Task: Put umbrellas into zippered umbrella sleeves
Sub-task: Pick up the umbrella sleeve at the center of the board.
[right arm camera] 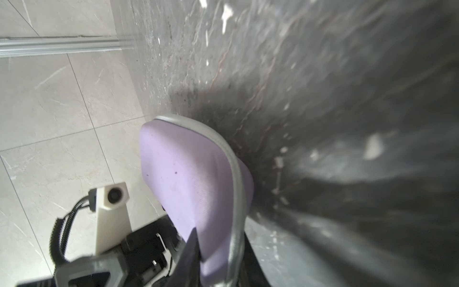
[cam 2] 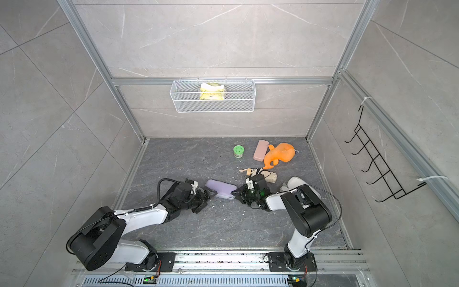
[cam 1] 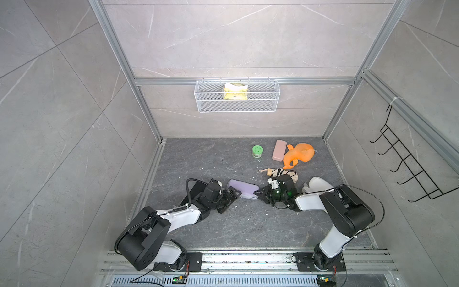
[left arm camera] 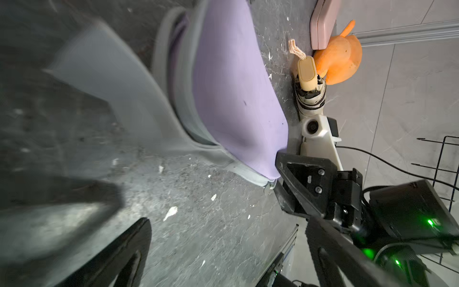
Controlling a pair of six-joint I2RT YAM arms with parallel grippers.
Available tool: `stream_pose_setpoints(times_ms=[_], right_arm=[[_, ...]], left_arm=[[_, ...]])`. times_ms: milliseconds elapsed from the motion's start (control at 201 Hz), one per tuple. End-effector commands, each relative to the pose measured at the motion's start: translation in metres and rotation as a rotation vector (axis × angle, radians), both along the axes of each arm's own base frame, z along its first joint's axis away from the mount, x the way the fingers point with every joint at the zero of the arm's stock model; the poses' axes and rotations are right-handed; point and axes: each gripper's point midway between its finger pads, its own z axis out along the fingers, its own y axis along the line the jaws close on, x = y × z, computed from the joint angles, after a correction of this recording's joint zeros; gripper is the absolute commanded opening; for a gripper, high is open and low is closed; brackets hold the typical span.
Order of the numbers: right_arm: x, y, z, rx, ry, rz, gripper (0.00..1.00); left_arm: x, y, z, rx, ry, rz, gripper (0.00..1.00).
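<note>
While the lilac sleeve [cam 1: 242,188] lies flat on the desk [cam 1: 223,231] between the two arms in both top views, the left claw [cam 1: 229,200] stands spread wide at one end of it, holding nothing. The right claw [cam 1: 259,192] grips the opposite end. The beige umbrella [cam 1: 274,172] lies loose just behind the right wrist. A cream sleeve [cam 1: 319,184] is half hidden under that arm. A pink case [cam 1: 279,150], an orange plush toy [cam 1: 299,155] and a green jar [cam 1: 257,151] sit farther back. No lilac umbrella shows, so it is likely already inside.

From the left wrist, the right claw [left arm camera: 280,174] pinches the sleeve's tip [left arm camera: 270,171] right by the zip pull. The grey zip band [left arm camera: 188,111] runs along the sleeve's edge; whether it is fully closed I cannot tell.

From the right wrist, the sleeve [right arm camera: 188,186] sits nipped between that claw's fingers [right arm camera: 191,248].

The step in hand looks like closing this sleeve. Next, the left claw would need to clamp its end to hold the sleeve in place while the right draws the zip along.
</note>
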Motion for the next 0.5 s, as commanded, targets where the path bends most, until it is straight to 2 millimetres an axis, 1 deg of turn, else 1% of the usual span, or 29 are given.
stream_pose_setpoints(times_ms=[0, 55, 154, 254, 309, 368, 428, 498], right_arm=[[0.007, 0.015, 0.025, 0.069, -0.037, -0.085, 0.04], [0.003, 0.023, 0.028, 0.079, -0.032, -0.088, 0.04], [-0.004, 0.034, 0.035, 0.087, -0.029, -0.083, 0.03], [-0.014, 0.043, 0.038, 0.090, -0.016, -0.065, 0.02], [-0.020, 0.048, 0.038, 0.089, -0.010, -0.051, 0.02], [-0.026, 0.053, 0.036, 0.085, -0.003, -0.035, 0.02], [-0.033, 0.059, 0.032, 0.083, 0.009, -0.018, 0.02], [-0.038, 0.061, 0.028, 0.081, 0.020, -0.014, 0.02]], left_arm=[[0.029, -0.005, 0.012, -0.069, -0.099, 0.185, 0.99], [0.032, -0.005, 0.009, -0.067, -0.124, 0.229, 0.99], [0.041, 0.004, 0.001, -0.065, -0.153, 0.308, 0.99], [0.047, 0.010, -0.011, -0.064, -0.158, 0.359, 0.94], [0.049, 0.009, -0.015, -0.091, -0.162, 0.373, 0.90], [0.054, 0.006, -0.012, -0.141, -0.187, 0.392, 0.84], [0.058, 0.006, -0.012, -0.182, -0.209, 0.410, 0.76], [0.060, 0.010, -0.011, -0.238, -0.237, 0.442, 0.65]])
